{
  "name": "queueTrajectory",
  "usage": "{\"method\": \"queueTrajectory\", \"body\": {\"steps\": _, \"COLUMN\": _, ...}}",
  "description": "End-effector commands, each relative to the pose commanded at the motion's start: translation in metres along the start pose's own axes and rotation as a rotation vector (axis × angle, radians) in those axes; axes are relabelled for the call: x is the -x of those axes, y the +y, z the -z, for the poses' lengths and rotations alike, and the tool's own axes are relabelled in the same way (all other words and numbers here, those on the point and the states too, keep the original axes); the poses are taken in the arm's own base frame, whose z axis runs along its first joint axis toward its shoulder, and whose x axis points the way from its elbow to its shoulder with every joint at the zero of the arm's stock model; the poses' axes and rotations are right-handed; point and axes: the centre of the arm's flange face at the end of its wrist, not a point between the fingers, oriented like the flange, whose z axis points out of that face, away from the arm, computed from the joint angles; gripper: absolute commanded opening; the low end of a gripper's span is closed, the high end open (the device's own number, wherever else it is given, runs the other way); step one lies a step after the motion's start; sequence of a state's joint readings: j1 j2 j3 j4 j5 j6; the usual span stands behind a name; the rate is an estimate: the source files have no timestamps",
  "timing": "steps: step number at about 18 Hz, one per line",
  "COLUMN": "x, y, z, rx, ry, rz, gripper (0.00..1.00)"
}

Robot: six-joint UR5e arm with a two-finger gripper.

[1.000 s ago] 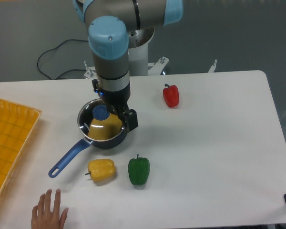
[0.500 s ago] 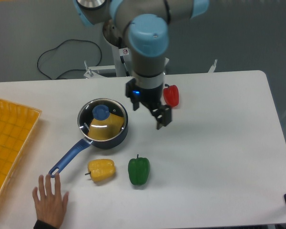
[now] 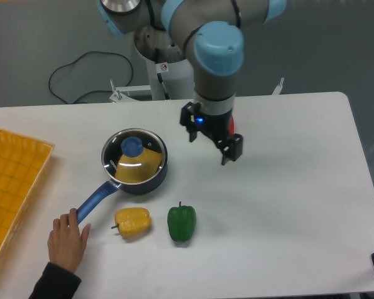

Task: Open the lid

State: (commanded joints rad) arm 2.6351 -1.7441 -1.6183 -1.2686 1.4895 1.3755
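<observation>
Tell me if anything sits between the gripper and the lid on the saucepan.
Nothing visible does. The gripper hangs above bare table to the right of the lid, with only open tabletop between them. A person's hand rests at the pan's handle end, off that path.

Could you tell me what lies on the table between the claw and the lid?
Nothing: in the fixed camera view, only bare white table separates the claw from the lid.

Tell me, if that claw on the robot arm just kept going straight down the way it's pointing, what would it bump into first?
Most likely the bare white table. The gripper points downward, away from the lid on the saucepan. The red pepper sits just behind it, mostly hidden, so depth is uncertain; it might graze that.
</observation>
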Motion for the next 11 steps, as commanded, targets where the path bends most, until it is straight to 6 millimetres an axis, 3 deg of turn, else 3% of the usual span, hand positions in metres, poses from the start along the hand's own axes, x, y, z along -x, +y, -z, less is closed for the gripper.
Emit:
{"method": "queueTrajectory", "body": {"steps": 5, "x": 0.008, "y": 0.019, "z": 0.0, "rx": 0.007, "ry": 0.004, "rz": -0.04, "gripper": 1.0}}
{"method": "queueTrajectory", "body": {"steps": 8, "x": 0.014, "y": 0.042, "z": 0.001, "rx": 0.011, "ry": 0.008, "rz": -0.131, "gripper": 1.0}}
{"method": "queueTrajectory", "body": {"steps": 11, "x": 0.009, "y": 0.045, "z": 0.003, "rx": 0.017, "ry": 0.033, "rz": -0.162, "gripper": 1.0}}
